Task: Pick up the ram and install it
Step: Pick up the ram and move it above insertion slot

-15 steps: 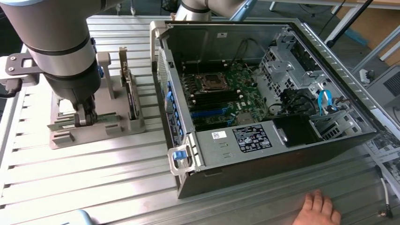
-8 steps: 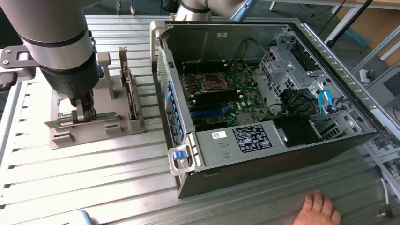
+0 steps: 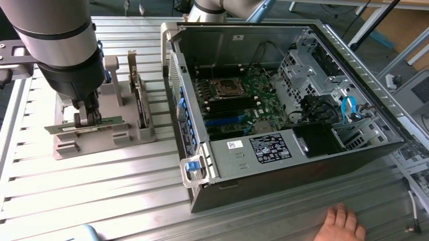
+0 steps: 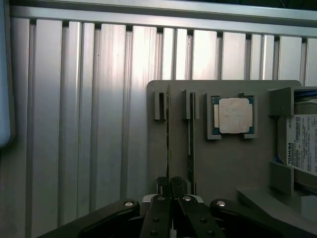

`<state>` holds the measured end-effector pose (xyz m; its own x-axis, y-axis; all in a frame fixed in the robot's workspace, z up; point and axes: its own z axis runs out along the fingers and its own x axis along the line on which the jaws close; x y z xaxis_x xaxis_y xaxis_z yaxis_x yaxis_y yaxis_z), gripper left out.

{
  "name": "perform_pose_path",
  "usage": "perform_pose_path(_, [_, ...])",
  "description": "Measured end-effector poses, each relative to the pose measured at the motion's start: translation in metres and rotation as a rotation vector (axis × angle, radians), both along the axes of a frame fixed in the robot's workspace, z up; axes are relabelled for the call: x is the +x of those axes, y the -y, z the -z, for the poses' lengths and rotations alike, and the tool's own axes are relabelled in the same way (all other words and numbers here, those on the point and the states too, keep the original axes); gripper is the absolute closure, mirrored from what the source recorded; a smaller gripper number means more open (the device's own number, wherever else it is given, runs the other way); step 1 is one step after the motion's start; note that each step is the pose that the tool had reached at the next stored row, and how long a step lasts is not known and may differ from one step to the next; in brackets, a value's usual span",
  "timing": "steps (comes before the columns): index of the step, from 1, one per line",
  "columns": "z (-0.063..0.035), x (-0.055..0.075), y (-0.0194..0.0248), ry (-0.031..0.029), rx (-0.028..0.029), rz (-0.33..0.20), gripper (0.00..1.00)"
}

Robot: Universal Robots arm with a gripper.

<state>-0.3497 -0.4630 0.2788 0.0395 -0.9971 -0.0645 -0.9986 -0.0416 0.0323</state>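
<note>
The ram (image 3: 107, 122) is a thin green stick held on edge, lifted out of its slot in the grey holder (image 3: 137, 134) on the exterior view's left. My gripper (image 3: 87, 119) reaches straight down onto it, fingers shut on its top edge. In the wrist view the ram (image 4: 168, 134) runs edge-on from the holder's end clip to between my fingers, and my gripper (image 4: 170, 184) pinches it. A second, similar stick (image 4: 190, 141) stands in the neighbouring slot, free of the fingers. The open computer case (image 3: 201, 165) shows its motherboard (image 3: 258, 108) with long memory slots (image 3: 231, 103).
A dark expansion card (image 3: 138, 100) stands upright in the holder beside my arm. A square processor chip (image 4: 234, 115) and a labelled hard drive (image 4: 301, 148) lie on the same holder. A person's hand (image 3: 343, 224) rests on the ribbed metal table (image 3: 100, 191) in front of the case.
</note>
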Motion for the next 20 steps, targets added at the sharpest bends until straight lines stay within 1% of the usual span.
perform_pose_path(20, [-0.0351, 0.000, 0.0000, 0.0000, 0.0001, 0.000, 0.88])
